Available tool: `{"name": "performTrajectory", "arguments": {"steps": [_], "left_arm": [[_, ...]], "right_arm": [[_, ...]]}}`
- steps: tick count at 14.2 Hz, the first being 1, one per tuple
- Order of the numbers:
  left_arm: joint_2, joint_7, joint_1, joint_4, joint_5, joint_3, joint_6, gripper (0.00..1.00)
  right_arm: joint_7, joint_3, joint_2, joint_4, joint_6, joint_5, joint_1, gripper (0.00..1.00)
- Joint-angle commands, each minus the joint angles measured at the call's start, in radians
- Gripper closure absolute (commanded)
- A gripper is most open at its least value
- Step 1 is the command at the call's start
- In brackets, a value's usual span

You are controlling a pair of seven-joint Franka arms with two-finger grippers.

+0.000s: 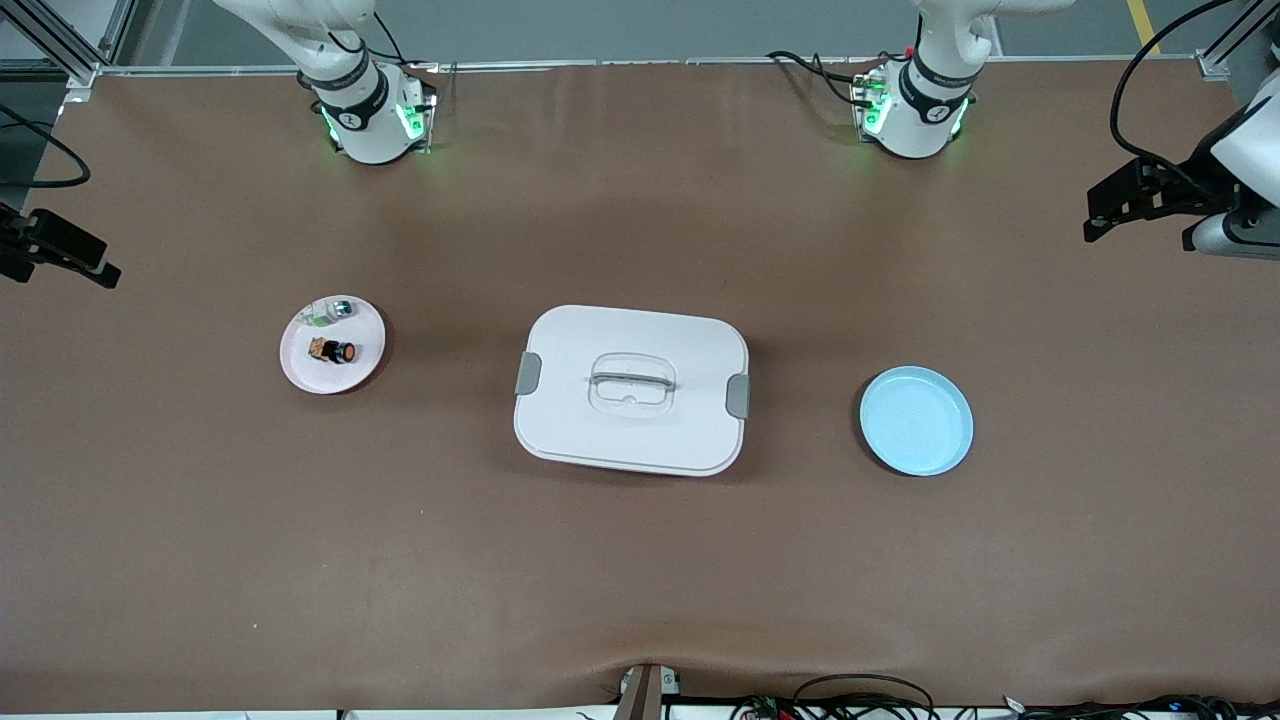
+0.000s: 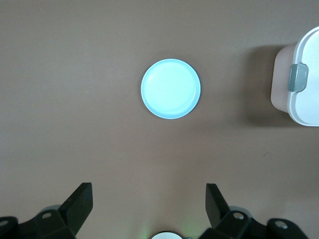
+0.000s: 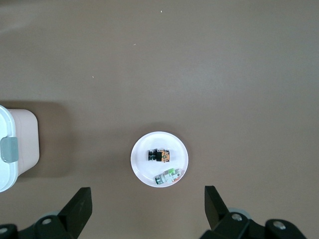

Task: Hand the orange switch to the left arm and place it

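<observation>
The orange switch (image 1: 338, 351) (image 3: 159, 156) lies on its side on a pink plate (image 1: 300, 372) (image 3: 142, 169) toward the right arm's end of the table, beside a small greenish-clear part (image 1: 333, 310) (image 3: 167, 177). The white box (image 1: 632, 330) (image 2: 306, 107) (image 3: 22, 134) stands mid-table with its lid on. My right gripper (image 3: 148, 200) hangs open and empty high above the table, with the pink plate in its view. My left gripper (image 2: 148, 198) hangs open and empty high above the left arm's end of the table. Neither touches anything.
An empty blue plate (image 1: 916, 420) (image 2: 171, 88) sits toward the left arm's end, beside the box. Both arm bases (image 1: 372, 120) (image 1: 915, 112) stand along the table edge farthest from the front camera. Brown tabletop surrounds the plates and the box.
</observation>
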Motion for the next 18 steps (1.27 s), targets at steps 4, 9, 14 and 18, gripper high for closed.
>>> {"name": "performTrajectory", "arguments": {"steps": [4, 9, 14, 18], "left_arm": [[0.0, -0.016, -0.002, 0.012, 0.001, 0.0, -0.004, 0.0], [0.022, -0.016, -0.008, 0.033, 0.007, -0.003, -0.009, 0.0], [0.031, 0.001, -0.017, 0.033, -0.001, -0.018, -0.007, 0.0], [0.045, 0.003, -0.022, 0.032, 0.004, -0.027, -0.007, 0.0]], "right_arm": [[0.001, 0.01, 0.018, 0.029, -0.008, -0.005, -0.007, 0.0], [0.001, 0.01, 0.018, 0.029, -0.01, -0.006, -0.007, 0.0], [0.001, 0.01, 0.018, 0.031, -0.008, -0.006, -0.008, 0.0], [0.001, 0.01, 0.02, 0.043, -0.008, -0.006, -0.01, 0.0]]}}
